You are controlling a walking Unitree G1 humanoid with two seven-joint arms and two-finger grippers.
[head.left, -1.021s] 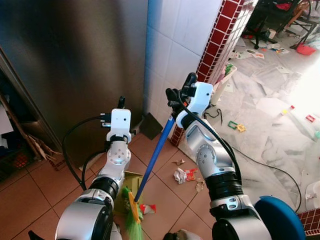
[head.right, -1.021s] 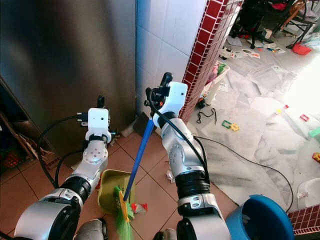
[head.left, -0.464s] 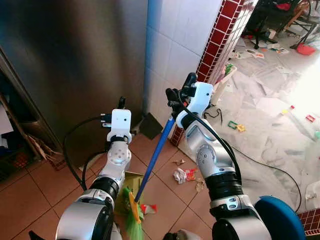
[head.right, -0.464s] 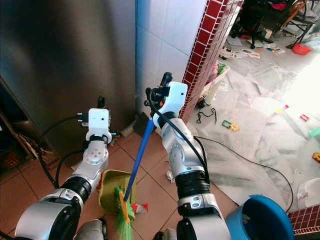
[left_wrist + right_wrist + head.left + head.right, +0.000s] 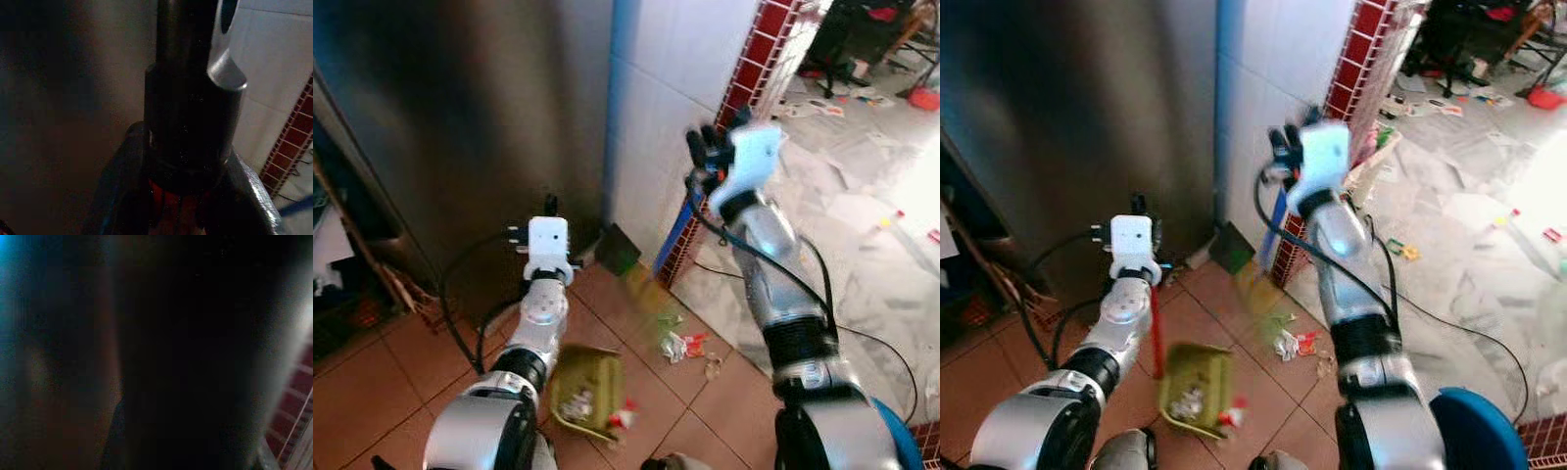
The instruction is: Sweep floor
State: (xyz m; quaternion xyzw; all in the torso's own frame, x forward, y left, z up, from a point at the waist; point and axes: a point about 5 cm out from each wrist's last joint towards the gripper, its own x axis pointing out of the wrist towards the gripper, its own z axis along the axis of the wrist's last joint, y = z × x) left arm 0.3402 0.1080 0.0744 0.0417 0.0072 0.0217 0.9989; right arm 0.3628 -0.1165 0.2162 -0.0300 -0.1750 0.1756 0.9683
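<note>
Right end effector (image 5: 705, 152): raised high before the white tiled wall (image 5: 656, 108), clenched on the top of the blue broom handle (image 5: 674, 231); outline smeared by motion blur.
Broom handle: slants down and toward the robot's left from that grip; green broom head (image 5: 641, 292) reads as a faint blur at its lower end, just above the floor (image 5: 372, 382); contact with the tiles cannot be told.
Left end effector (image 5: 549, 204): held lower, near the steel appliance front (image 5: 460, 117), closed on the black-capped top of the red dustpan handle (image 5: 1155, 338), as the left wrist view shows.
Dustpan (image 5: 597, 364): olive-green, at the foot of that handle, below the left forearm, with pale litter (image 5: 573, 401) inside.
Count: two end effectors, one broom, one dustpan, about three loose scraps (image 5: 680, 343) on the floor to the right of the dustpan, below the right forearm; one blue bucket (image 5: 1477, 431) beside the right elbow.
</note>
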